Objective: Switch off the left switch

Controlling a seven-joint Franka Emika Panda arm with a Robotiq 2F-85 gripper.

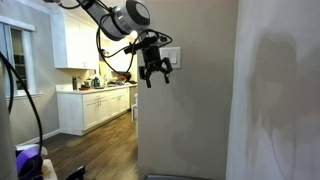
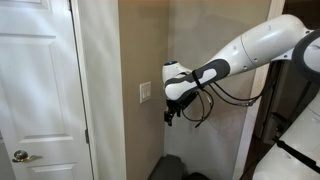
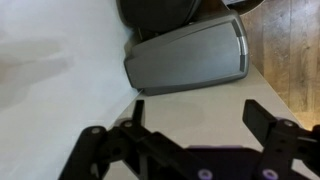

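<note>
The small white switch plate point(image 2: 146, 93) sits on the beige wall; the left switch is its left half point(image 2: 143, 93), and the rockers are too small to tell apart. The plate also shows in an exterior view point(image 1: 173, 58), partly behind the gripper. My black gripper point(image 2: 171, 115) hangs open and empty, fingers pointing down, just beside and slightly below the plate, apart from it. It also shows in an exterior view point(image 1: 154, 76). In the wrist view the open fingers point(image 3: 200, 115) frame bare wall; the switch is out of that view.
A grey bin point(image 3: 190, 58) stands on the floor at the wall's foot below the gripper. A white door point(image 2: 40, 100) is beside the wall. A kitchen with white cabinets point(image 1: 95, 105) lies past the wall's corner.
</note>
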